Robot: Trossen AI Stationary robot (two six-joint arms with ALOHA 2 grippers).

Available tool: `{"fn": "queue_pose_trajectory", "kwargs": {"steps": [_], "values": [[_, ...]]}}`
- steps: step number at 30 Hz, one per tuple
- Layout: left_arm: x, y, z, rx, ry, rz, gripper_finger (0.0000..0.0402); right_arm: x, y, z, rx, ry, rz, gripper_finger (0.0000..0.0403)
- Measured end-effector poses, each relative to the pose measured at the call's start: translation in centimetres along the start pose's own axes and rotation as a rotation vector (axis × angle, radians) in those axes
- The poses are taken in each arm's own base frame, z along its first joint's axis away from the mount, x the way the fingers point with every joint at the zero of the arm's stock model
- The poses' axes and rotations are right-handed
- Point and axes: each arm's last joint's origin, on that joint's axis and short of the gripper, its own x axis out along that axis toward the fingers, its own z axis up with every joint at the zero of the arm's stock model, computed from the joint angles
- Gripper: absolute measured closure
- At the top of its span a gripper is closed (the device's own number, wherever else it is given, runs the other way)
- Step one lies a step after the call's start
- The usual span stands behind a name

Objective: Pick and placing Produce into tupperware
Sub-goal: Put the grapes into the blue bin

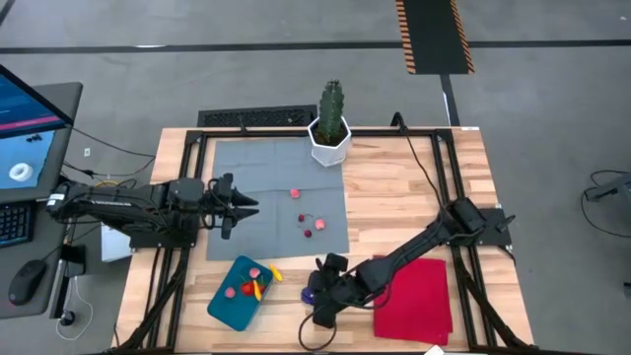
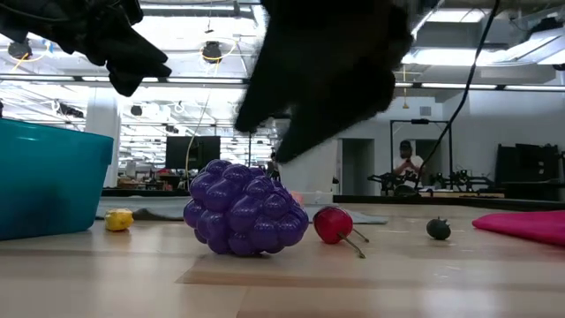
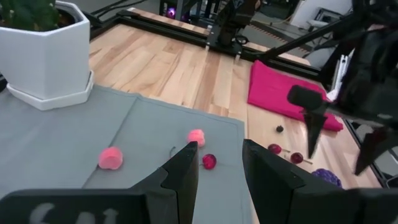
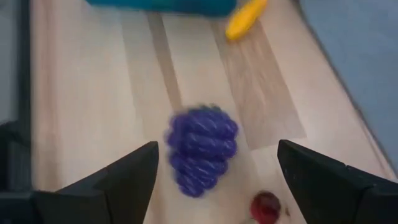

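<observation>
The purple grape bunch point(image 4: 202, 148) rests on the bare wood near the table's near edge, also seen in the low view as the grape bunch point(image 2: 247, 208). My right gripper point(image 4: 217, 147) hovers over it, open wide, one finger on either side and touching nothing; it also shows from above point(image 1: 317, 290). The teal tupperware point(image 1: 240, 292) stands left of it with red and yellow pieces inside. A yellow piece point(image 4: 247, 18) lies beside the tupperware. Pink pieces point(image 3: 111, 157) and cherries point(image 3: 209, 161) lie on the grey mat. My left gripper point(image 3: 217, 168) is open above the mat.
A cactus in a white pot point(image 1: 330, 133) stands at the mat's far edge. A red cloth point(image 1: 414, 296) lies right of the right gripper. More cherries point(image 2: 333, 223) lie on the wood next to the grapes. A keyboard and screen sit off the table's left side.
</observation>
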Motion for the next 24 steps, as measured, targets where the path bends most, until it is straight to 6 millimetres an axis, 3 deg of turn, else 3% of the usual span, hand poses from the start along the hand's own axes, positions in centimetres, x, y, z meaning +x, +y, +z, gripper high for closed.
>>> {"fn": "queue_pose_trajectory", "kwargs": {"steps": [14, 24], "values": [[0.0, -0.5, -0.1, -0.001, 0.006, -0.031, 0.0287, 2.9, 0.1, -1.2, 0.007, 0.037, 0.020, 0.0057], [0.0, -0.5, -0.1, -0.003, 0.005, -0.030, 0.0287, 2.9, 0.0, -1.0, 0.013, 0.030, 0.030, 0.0061]]}}
